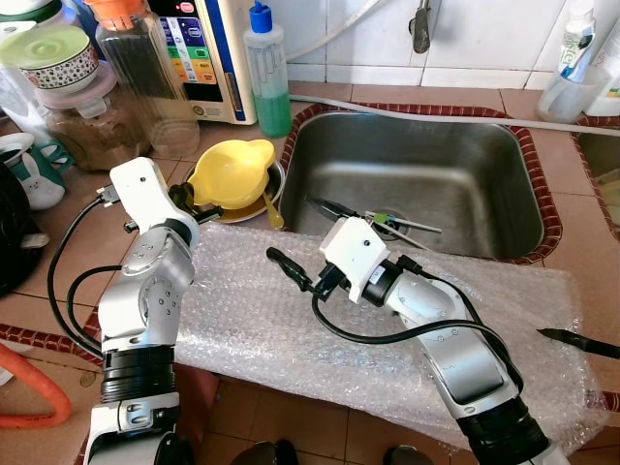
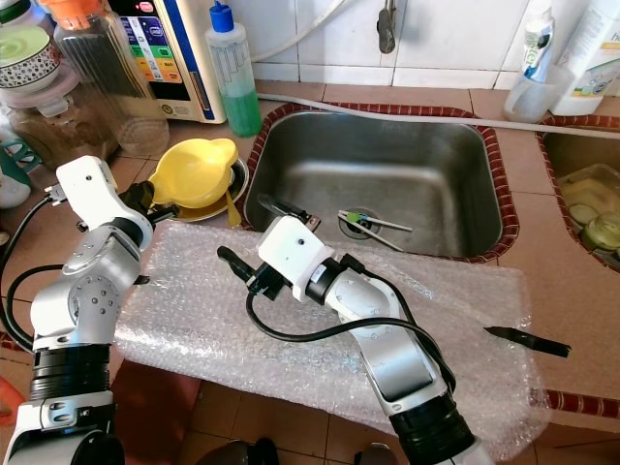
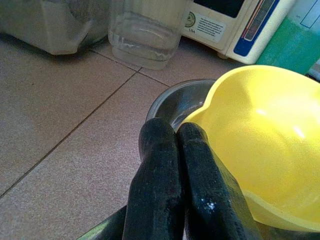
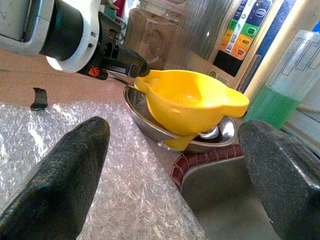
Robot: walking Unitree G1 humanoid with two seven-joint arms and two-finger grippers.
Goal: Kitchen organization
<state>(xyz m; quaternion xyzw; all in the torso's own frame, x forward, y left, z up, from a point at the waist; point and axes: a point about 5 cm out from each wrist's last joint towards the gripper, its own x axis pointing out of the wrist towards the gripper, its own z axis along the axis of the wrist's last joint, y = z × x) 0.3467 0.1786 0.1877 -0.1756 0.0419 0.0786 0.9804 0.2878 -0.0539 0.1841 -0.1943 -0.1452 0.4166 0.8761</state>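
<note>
- A sheet of clear bubble wrap (image 1: 387, 329) was spread over the tiled counter in front of the stainless steel sink (image 1: 426, 184).
- A dark knife-like blade (image 1: 579, 342) was seen lying on the wrap, in front of the sink's right corner.
- The right gripper (image 1: 302, 244) was held over the wrap just before the sink's left front corner, its two black fingers spread wide apart and holding nothing.
- The left gripper (image 3: 175, 150) was placed to the sink's left, its fingers pressed together at the rim of the yellow plastic bowl (image 1: 231, 171).
- That bowl was seen sitting in a shallow steel dish (image 4: 150, 127) just left of the sink.
- A bottle of green liquid with a blue cap (image 1: 267, 70) stood just left of the sink's left rear corner.
</note>
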